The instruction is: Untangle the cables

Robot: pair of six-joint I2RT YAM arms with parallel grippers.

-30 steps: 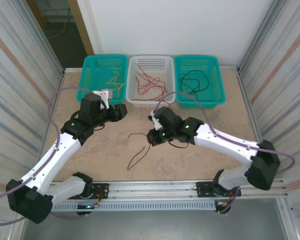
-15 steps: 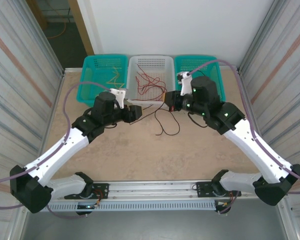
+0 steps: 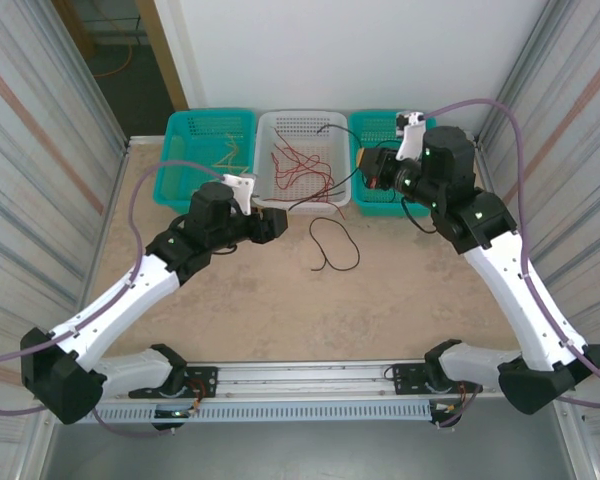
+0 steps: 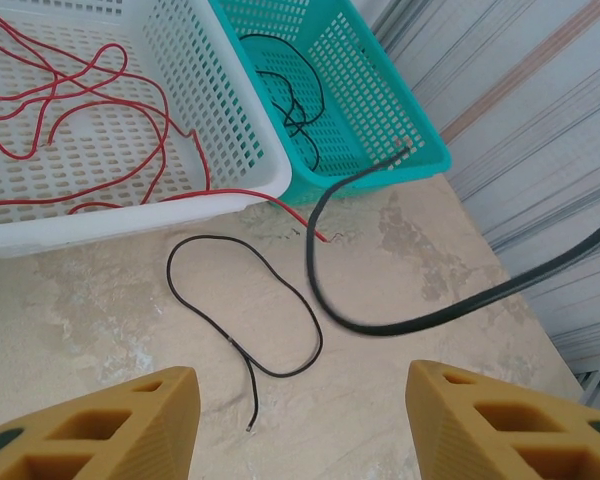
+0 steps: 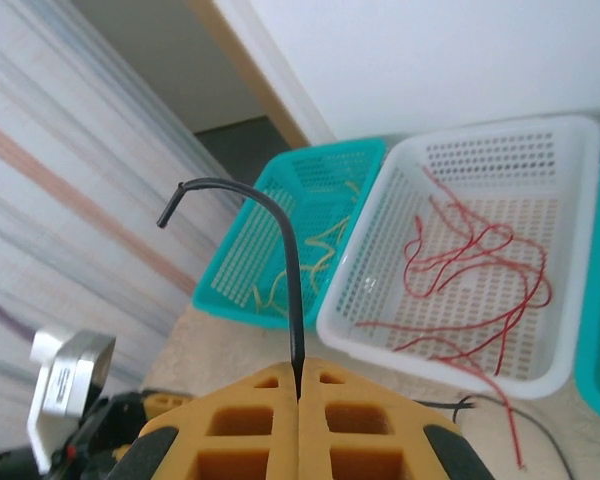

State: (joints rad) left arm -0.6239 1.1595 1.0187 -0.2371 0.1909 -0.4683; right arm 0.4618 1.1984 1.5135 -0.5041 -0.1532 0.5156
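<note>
Top external view: three baskets line the counter's 12 o'clock edge. The left teal basket sits toward 11 o'clock, the white basket at 12, and the right teal basket toward 1. Pale yellow cables lie in the left teal basket and red cables curl in the white one.

The right fingers hover over the near left corner of the right teal basket, clenched on a black cable. It sags away toward 8 o'clock across the near right corner of the white basket. In the right wrist view, the same cable stands up out of the closed pads and bends over at its free end.

The left fingers are at about 11 o'clock from the counter's middle, just in front of the white basket and pointing toward 3 o'clock. In the left wrist view they stand apart with nothing between them.

A second black cable lies loose on the bare counter as an open loop, just at 3 o'clock of the left fingers and near the white basket's front wall. It lies separate from the held one.

The left wrist view also shows more black cables inside the right teal basket. One red strand hangs over the white basket's near rim, with its tip on the counter.
</note>
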